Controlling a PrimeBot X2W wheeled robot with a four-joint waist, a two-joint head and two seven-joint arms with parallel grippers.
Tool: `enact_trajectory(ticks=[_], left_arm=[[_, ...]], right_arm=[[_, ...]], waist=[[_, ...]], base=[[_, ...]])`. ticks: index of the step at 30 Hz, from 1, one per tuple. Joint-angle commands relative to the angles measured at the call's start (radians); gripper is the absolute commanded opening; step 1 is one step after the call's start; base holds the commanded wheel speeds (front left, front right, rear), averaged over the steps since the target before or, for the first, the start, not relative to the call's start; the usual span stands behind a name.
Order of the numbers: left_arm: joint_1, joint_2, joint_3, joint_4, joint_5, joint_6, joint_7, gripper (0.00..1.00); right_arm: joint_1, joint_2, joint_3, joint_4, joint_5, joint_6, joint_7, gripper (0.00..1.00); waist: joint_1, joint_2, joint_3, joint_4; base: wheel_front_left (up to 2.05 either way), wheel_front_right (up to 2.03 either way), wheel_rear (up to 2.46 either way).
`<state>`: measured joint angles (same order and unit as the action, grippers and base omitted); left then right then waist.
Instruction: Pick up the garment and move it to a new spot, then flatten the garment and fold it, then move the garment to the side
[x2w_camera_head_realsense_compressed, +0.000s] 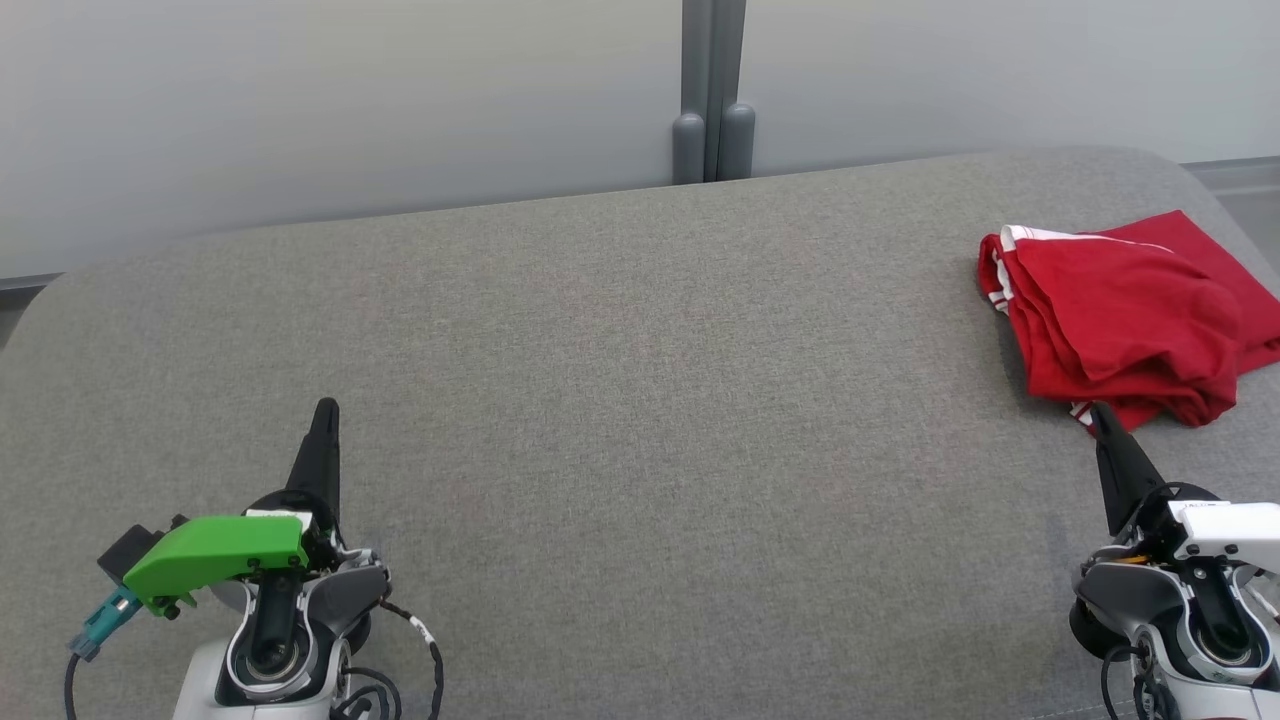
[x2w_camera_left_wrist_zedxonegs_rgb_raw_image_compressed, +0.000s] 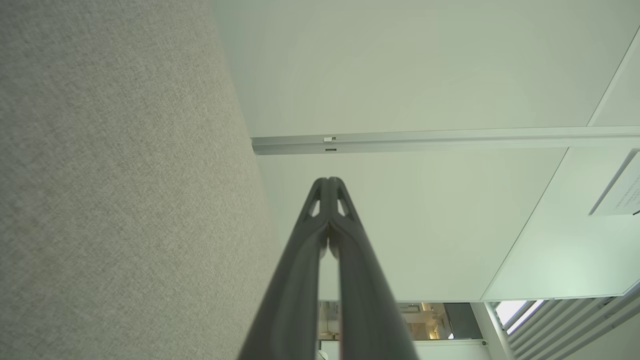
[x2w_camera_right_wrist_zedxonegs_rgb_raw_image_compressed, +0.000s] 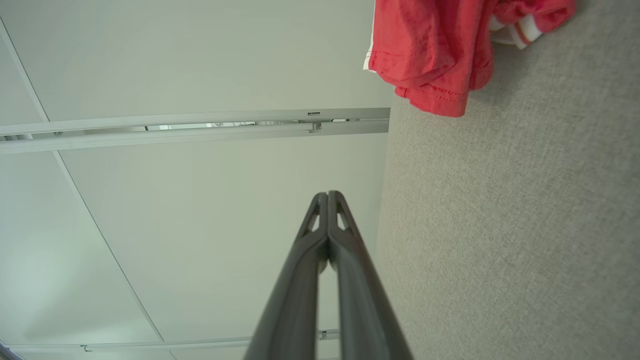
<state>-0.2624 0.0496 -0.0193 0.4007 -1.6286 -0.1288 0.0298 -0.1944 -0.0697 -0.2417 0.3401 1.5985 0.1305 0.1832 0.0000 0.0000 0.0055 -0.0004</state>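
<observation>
We count one garment (x2w_camera_head_realsense_compressed: 1120, 310), red with white striped trim. It lies folded in a layered stack at the upper right of the head view, on the grey pad (x2w_camera_head_realsense_compressed: 640, 400), and its right edge runs out of frame. In the right wrist view it sits at the top of the frame, resting on the pad.

We see two grippers. The left gripper (x2w_camera_head_realsense_compressed: 326, 410) is at the lower left of the head view, well apart from the garment. Its two fingers are pressed together tip to tip with nothing between them. The right gripper (x2w_camera_head_realsense_compressed: 1100, 412) is at the lower right, its tip just below the garment's near edge. In its wrist view the fingers meet at the tips, empty and clear of the cloth.
</observation>
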Motion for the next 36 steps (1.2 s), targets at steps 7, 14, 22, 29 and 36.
enact_trajectory(ticks=[7,14,22,29,36], left_arm=[[-0.015,-0.001,0.004,0.002,-0.005,-0.006,0.001,0.0],[-0.015,-0.001,0.004,0.002,-0.005,-0.006,0.001,0.0],[-0.015,-0.001,0.004,0.002,-0.005,-0.006,0.001,0.0],[-0.015,-0.001,0.003,0.002,-0.005,-0.006,0.001,0.0],[-0.015,-0.001,0.003,0.002,-0.005,-0.006,0.001,0.0]], right_arm=[[-0.011,0.003,-0.004,0.002,-0.004,0.0,0.005,0.0],[-0.011,0.004,-0.005,0.002,-0.006,0.0,0.006,0.0],[-0.012,0.005,-0.007,0.002,-0.007,0.0,0.007,0.0],[-0.012,0.006,-0.008,0.002,-0.009,0.0,0.007,0.0],[-0.012,0.006,-0.009,0.002,-0.009,0.0,0.008,0.0]], waist=[[0.0,0.0,0.0,0.0],[0.0,0.0,0.0,0.0],[0.0,0.0,0.0,0.0],[0.0,0.0,0.0,0.0],[0.0,0.0,0.0,0.0]], base=[[0.0,0.0,0.0],[0.0,0.0,0.0],[0.0,0.0,0.0],[0.0,0.0,0.0],[0.0,0.0,0.0]])
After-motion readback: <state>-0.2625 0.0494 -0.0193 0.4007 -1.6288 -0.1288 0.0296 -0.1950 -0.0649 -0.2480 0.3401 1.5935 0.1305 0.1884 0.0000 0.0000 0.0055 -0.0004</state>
